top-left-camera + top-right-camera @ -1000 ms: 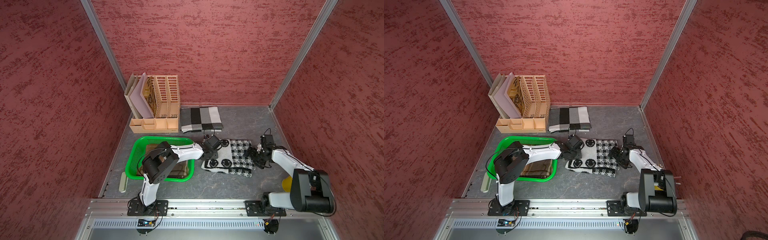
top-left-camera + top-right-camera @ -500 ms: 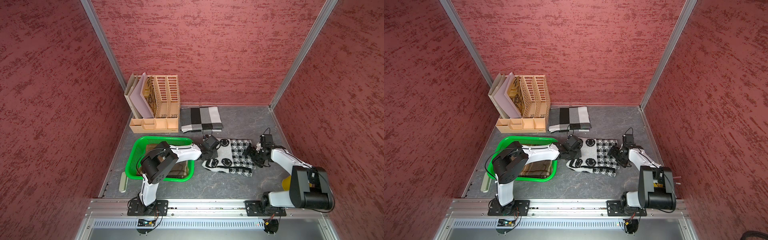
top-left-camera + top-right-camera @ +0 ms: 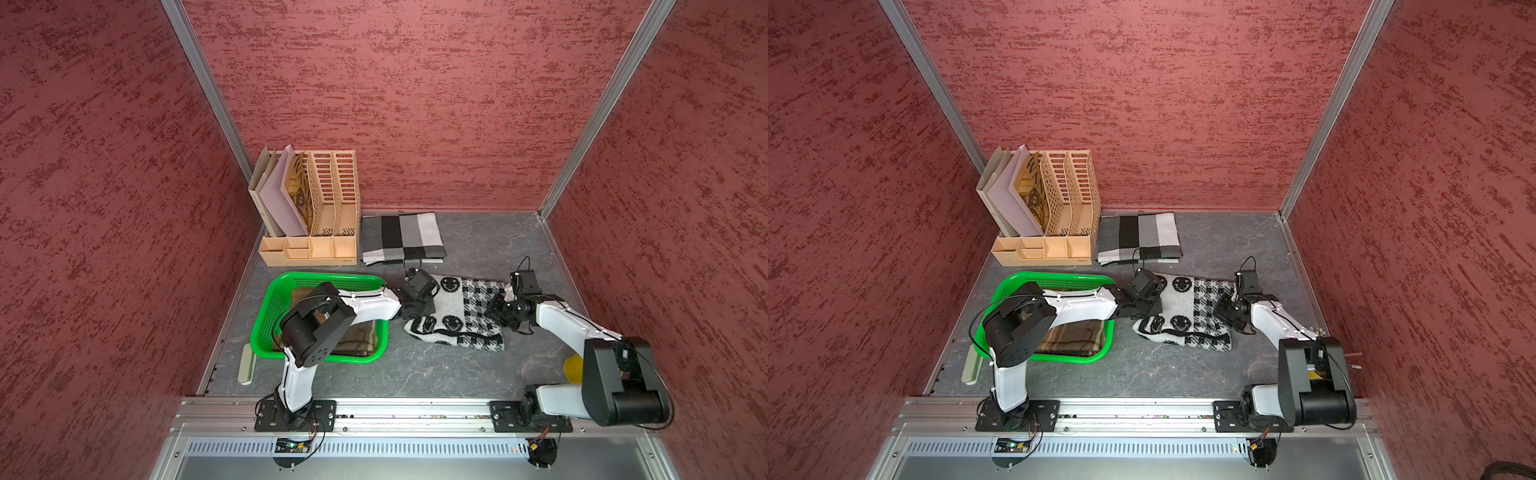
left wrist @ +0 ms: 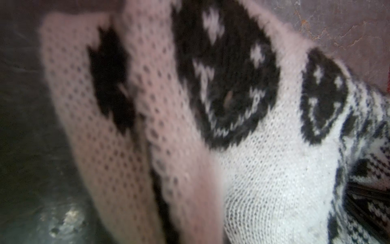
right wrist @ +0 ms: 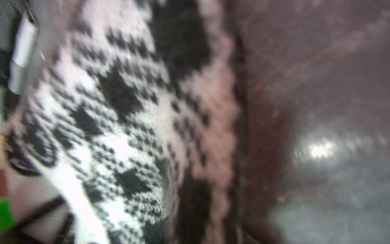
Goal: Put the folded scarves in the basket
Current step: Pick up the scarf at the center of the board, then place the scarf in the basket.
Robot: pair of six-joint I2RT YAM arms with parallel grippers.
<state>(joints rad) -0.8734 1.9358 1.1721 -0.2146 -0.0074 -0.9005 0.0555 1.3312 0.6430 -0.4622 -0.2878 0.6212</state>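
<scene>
- The folded scarf [image 3: 461, 316], black and white with smiley faces and a houndstooth check, lies flat on the grey table [image 3: 457, 374], out in the open to the right of the basket [image 3: 271, 316] and not in it.
- The left gripper [image 3: 417, 311] is down at the scarf's left edge, jaws pressed together on the knit. The left wrist view is filled with layered fabric folds [image 4: 263, 169] right up against the lens.
- Over on the far side, the right gripper [image 3: 496, 309] sits at the scarf's right edge, closed tight. Its wrist view shows the checked edge [image 5: 118, 126] bunched close, though the picture is blurred and the fingers themselves do not show.
- So the scarf is pinched at both ends, one arm on each side, and in both top views it rests on the table.
- The green basket sits just beside the scarf and under the left arm, with a brown plaid cloth [image 3: 1075, 338] lying inside it.
- Behind the basket stands a tan file organiser [image 3: 328, 208], and next to that, against the back wall, lies a grey striped cloth [image 3: 401, 237].
- A yellow object [image 3: 572, 368] peeks out from behind the right arm.
</scene>
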